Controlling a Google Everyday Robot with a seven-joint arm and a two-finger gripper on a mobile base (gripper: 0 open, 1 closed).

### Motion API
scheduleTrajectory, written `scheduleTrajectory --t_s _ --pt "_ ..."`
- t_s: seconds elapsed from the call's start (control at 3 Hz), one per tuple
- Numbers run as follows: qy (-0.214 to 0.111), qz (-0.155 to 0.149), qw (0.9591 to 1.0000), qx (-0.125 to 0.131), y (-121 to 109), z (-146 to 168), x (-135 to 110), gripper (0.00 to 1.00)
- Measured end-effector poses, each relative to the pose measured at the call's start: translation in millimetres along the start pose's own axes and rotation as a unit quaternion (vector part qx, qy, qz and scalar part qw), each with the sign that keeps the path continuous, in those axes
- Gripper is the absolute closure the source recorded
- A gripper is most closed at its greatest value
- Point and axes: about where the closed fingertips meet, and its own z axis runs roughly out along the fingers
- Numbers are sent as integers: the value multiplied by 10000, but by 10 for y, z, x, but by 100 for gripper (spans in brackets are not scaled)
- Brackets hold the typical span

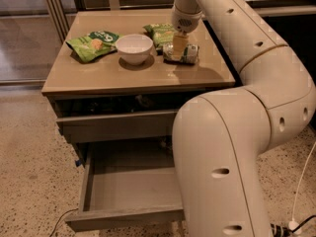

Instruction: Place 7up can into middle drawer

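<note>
One claw (179, 47) over 7up can (192, 54) | middle drawer (131, 191) right side hidden

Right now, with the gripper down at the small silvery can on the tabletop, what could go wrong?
The small silvery 7up can lies on its side under the gripper and might roll away. The green snack bag and white bowl beside it could get knocked. The open grey wooden middle drawer sits low; a loose hold could drop the can.
</note>
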Motion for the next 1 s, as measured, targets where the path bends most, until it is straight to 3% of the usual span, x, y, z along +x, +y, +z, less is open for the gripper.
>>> scheduleTrajectory --t_s 0.67,1.0 --pt "-12 96 9999 -108 14 196 45 30" --pt "11 121 9999 -105 -1 270 87 30"
